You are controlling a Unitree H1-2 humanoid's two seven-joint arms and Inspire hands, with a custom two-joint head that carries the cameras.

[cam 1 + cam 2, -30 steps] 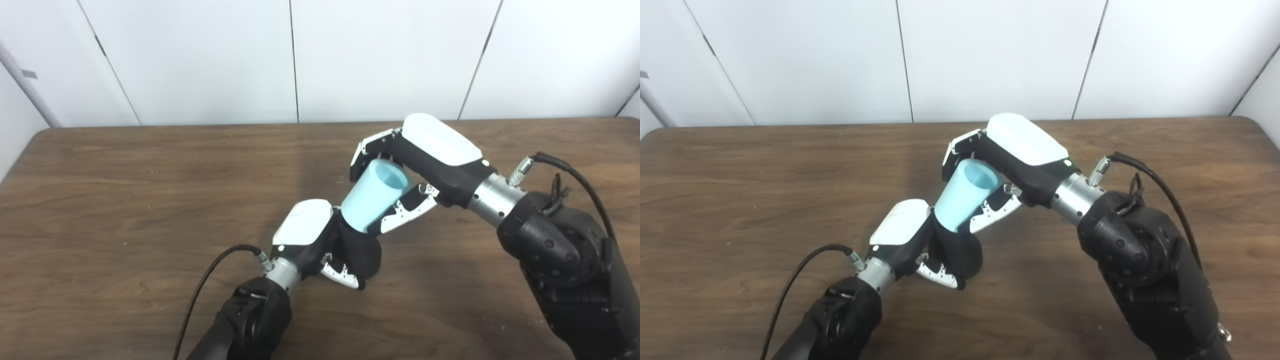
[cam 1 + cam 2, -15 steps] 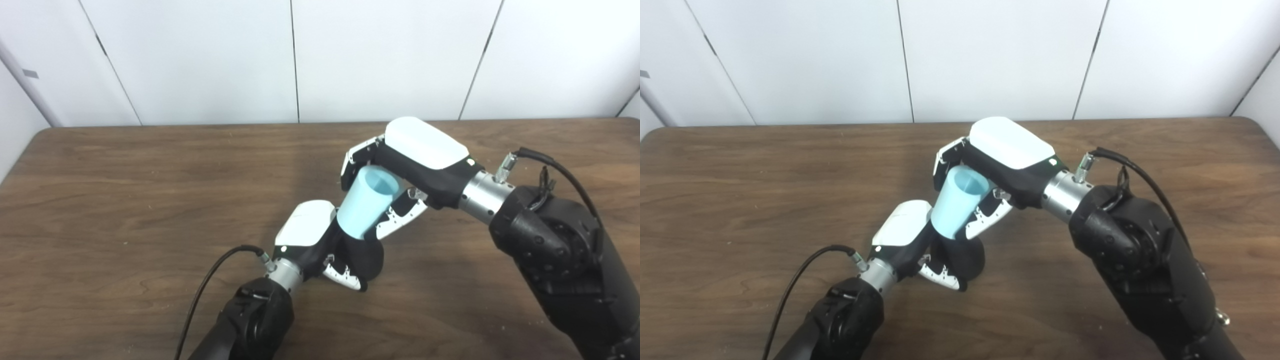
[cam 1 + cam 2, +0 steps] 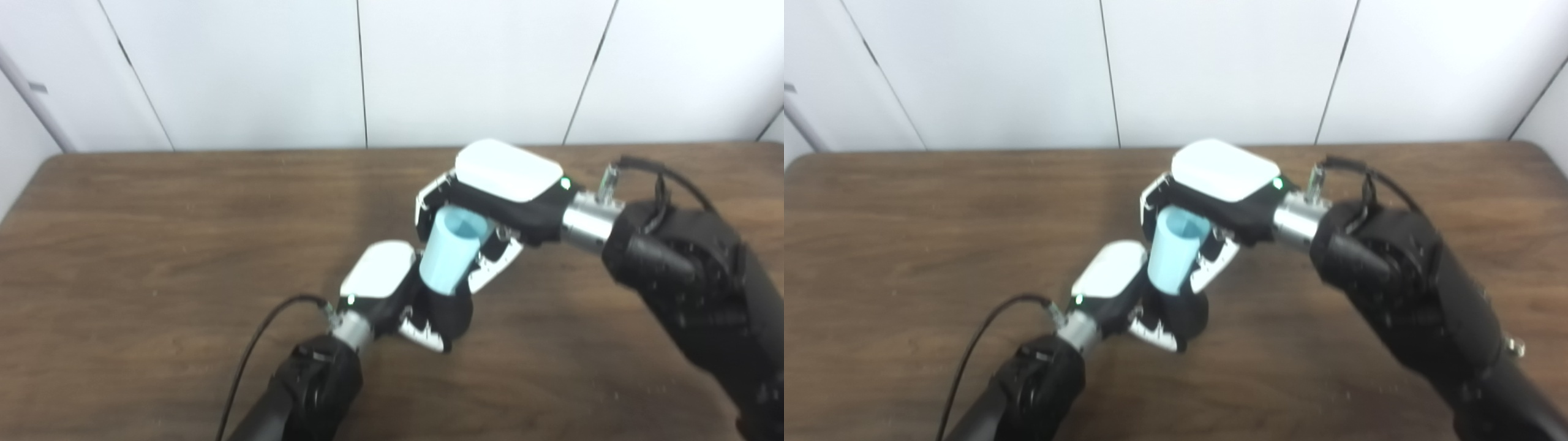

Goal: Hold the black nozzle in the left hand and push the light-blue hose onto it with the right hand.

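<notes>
A: Left eye view, item one: light-blue hose (image 3: pixel 452 257), count one. Smooth matte piece, tapered like a cup, wider open mouth up, narrow end down. It stands tilted, mouth leaning toward the right arm.

B: Held by what?

A: Right hand (image 3: pixel 490 202), count one. White glossy shell on top, black body, metal wrist ring. Its fingers (image 3: pixel 497 267) are wrapped round the upper part of the hose, gripping it, with the thumb side on the near flank.

B: Item two?

A: Black nozzle (image 3: pixel 450 312), count one. Dark, matte, rounded lump; its exact shape is hard to read against the black of the hand. The narrow end of the hose meets its top; how far it is seated cannot be told.

B: And its holder?

A: Left hand (image 3: pixel 1127 294), count one, same white shell and black body. Its fingers (image 3: pixel 1151 334) are curled under and round the nozzle, clasping it just above the tabletop (image 3: pixel 153 245).

B: Surface?

A: Brown wood grain, dull sheen, rounded corner at the far left, count one. Both hands meet near its middle. Far edge runs along a white panelled wall (image 3: pixel 245 67) with thin dark seams.

B: Room about them?

A: Bare wood spreads wide to the left and behind the hands. One black cable (image 3: pixel 257 343) loops off each wrist, two in all; the left one arcs over the near tabletop. The right forearm fills the near right side
</notes>
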